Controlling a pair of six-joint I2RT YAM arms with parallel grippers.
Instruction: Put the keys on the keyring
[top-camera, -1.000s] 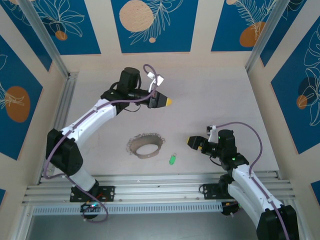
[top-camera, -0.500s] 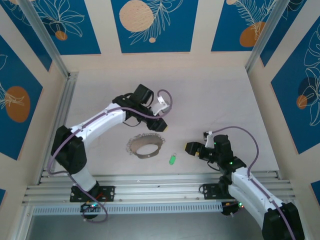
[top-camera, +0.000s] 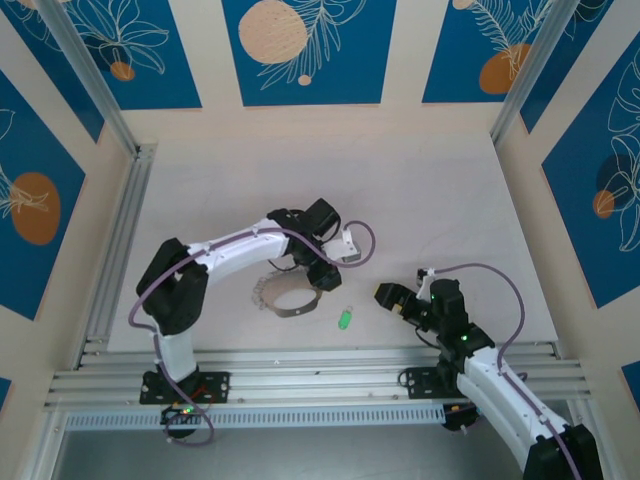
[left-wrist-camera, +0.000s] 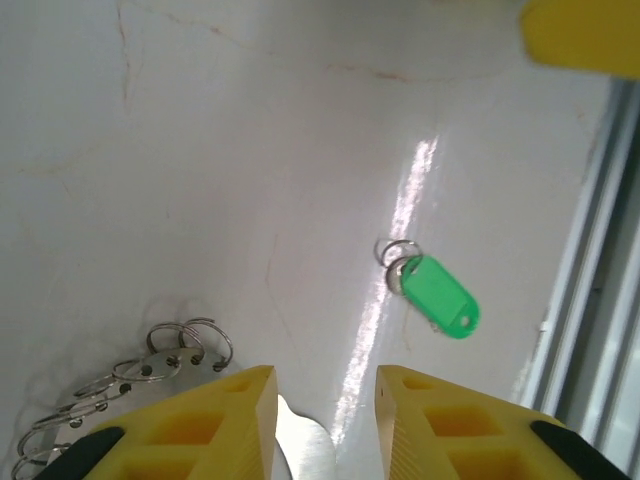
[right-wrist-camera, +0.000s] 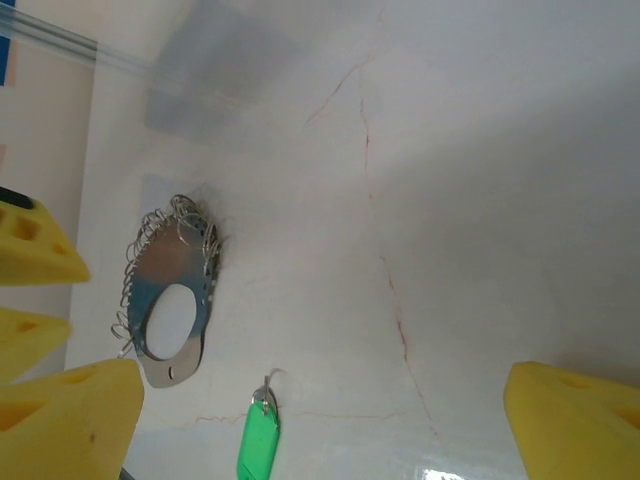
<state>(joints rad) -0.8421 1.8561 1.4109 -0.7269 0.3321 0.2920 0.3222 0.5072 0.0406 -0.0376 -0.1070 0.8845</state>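
The keyring lies flat at the near middle of the table, a shiny oval plate fringed with small wire rings. The green key lies just right of it, apart from it, with a small silver ring on its end. My left gripper hangs over the keyring's right edge, jaws open, with the plate's edge showing between the yellow fingers. My right gripper stands wide open to the right of the key. From the right wrist I see the keyring and the key ahead.
An aluminium rail runs along the near edge just in front of the key. The left arm's purple cable loops above its wrist. Bare tabletop stretches to the back and right, up to the walls.
My left arm has swung from the far middle of the table down to above the keyring's right edge, and its jaws have parted. The right gripper has opened wider and shifted slightly.
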